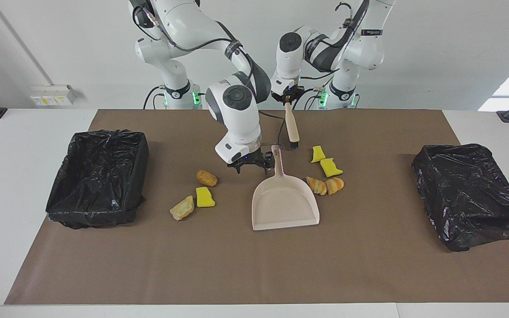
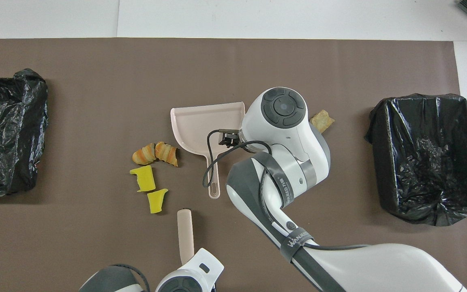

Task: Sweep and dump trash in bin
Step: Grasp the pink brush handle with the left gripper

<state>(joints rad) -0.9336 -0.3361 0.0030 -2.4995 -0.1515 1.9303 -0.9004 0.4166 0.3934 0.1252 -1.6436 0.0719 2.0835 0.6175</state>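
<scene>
Beige dustpan mid-mat, croissant-like lumps beside, perhaps touching, two yellow sponges

High facing camera across the table, steep overhead camera above the robots, both on the mat.

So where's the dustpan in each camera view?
Facing view: the dustpan lies mid-mat, handle toward the robots, beside the right hand.
Overhead view: the dustpan is at centre, partly hidden under the right arm.
Shared landmark: the two croissant-like pieces beside it, toward the left arm's end.
</scene>
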